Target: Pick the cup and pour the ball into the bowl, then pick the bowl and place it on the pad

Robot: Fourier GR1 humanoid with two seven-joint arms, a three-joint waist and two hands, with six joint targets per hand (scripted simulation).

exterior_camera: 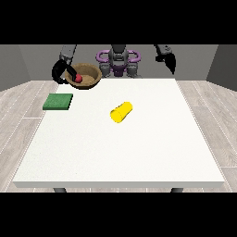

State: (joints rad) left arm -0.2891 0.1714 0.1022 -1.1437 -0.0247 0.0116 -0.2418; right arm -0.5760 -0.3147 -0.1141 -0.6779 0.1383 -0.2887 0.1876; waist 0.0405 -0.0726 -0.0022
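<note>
Matt white table [139, 152], wood-brown bowl [90, 79], smooth yellow cup [121, 112].

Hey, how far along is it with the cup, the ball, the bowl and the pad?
Done: the red ball is already in the brown bowl, and the yellow cup lies on its side on the table. In hand: the hand at the view's left holds the bowl by its rim, lifted near the table's far left corner. Left: setting the bowl on the green pad, which has nothing on it.

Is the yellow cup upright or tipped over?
Tipped over: the yellow cup lies on its side on the table, and the ball sits in the bowl.
</note>
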